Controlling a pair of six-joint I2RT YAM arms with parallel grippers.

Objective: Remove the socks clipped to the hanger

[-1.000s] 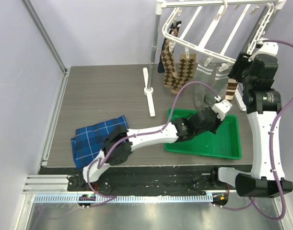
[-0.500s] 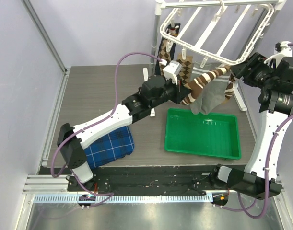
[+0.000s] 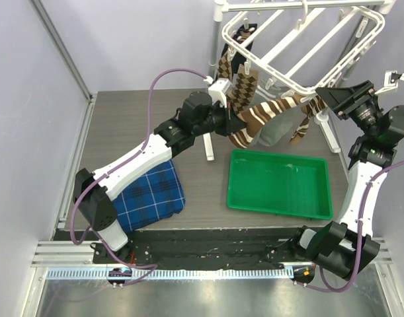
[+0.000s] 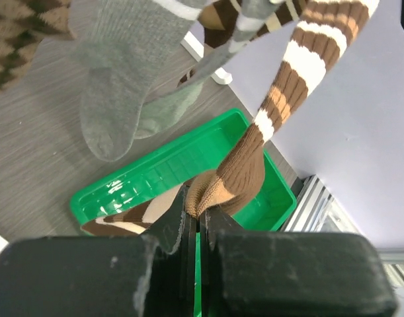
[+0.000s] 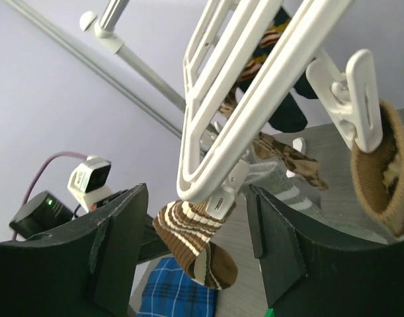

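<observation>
The white hanger [image 3: 268,68] hangs tilted at the back right. Brown argyle socks [image 3: 244,86] and a grey sock [image 3: 278,132] hang clipped to it. My left gripper [image 3: 233,127] is shut on the middle of a brown cream-striped sock [image 3: 268,119], stretched taut up to a clip at the hanger's right corner. In the left wrist view the jaws [image 4: 200,210] pinch that sock [image 4: 248,158]. My right gripper [image 3: 325,98] is open, its fingers either side of the clip [image 5: 225,198] holding the sock's cuff [image 5: 192,234]. The hanger's frame [image 5: 254,99] is above.
A green tray [image 3: 281,212] lies under the stretched sock. A folded blue plaid cloth [image 3: 149,198] lies front left. The metal pole stand [image 3: 218,39] rises behind the left gripper, with its white foot [image 3: 207,142] on the table. Another clip [image 5: 357,99] holds a brown sock [image 5: 383,172].
The left gripper took the striped sock's middle and pulled it left and up, stretching it and tilting the hanger. The right gripper rose to the hanger's corner clip.
</observation>
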